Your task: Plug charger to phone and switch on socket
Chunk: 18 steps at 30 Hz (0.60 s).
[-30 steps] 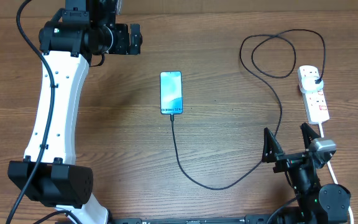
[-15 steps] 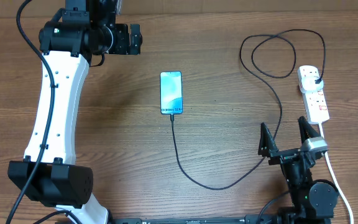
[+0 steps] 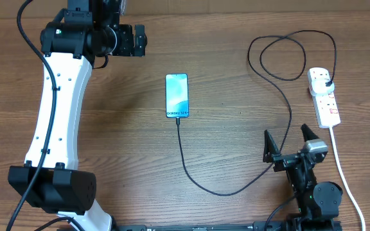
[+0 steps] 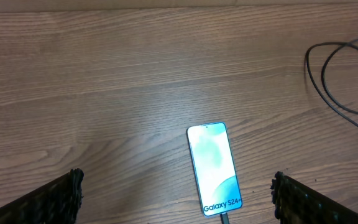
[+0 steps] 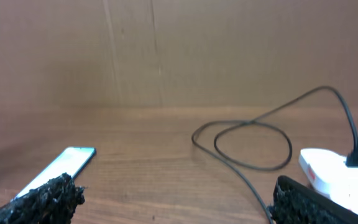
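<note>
Seeing right gripper (image 3: 286,142) move down — wide open, empty; left gripper (image 3: 140,40) same. The phone (image 3: 177,95), mid-table, has the charger (image 3: 180,141) in, other end in the power strip (image 3: 324,99) — I'd call it likely done.

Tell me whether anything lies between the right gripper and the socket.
Nothing bulky blocks the way. On the table between the open right gripper and the socket, only the thin cable of the charger lies, running close in front of the gripper.
</note>
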### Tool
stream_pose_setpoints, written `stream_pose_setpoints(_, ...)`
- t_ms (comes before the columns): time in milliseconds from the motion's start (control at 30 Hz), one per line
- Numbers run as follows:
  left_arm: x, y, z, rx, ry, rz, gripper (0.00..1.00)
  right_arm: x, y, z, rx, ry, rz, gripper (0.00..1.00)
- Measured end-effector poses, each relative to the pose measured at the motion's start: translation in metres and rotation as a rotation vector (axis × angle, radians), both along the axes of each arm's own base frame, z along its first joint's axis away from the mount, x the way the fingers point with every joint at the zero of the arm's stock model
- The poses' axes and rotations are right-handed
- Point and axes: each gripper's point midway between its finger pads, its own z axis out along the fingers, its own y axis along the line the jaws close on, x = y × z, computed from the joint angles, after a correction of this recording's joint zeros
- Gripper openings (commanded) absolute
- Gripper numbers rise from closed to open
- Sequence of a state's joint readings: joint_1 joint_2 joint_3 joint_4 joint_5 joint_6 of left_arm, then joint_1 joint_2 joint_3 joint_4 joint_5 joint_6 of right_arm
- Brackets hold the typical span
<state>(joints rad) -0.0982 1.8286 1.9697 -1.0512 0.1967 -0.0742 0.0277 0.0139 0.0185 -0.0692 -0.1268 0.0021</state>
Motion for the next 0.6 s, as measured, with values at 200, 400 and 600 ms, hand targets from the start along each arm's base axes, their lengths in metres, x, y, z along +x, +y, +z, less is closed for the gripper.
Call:
stream_pose_setpoints(200,0.0,0.0,0.0,0.0,0.0,0.0,1.0,0.0001,-0.0008,-0.0024,-0.007,0.009,-0.004,1.0)
stream_pose_setpoints(400,0.0,0.0,0.0,0.0,0.0,0.0,1.0,0.0001,-0.001,-0.0027,-0.006,0.01,-0.006,1.0)
stream_pose_setpoints(600,0.0,-0.0001,0.0,0.0,0.0,0.0,1.0,0.0003,-0.002,-0.0033,-0.005,0.013,-0.012,1.0)
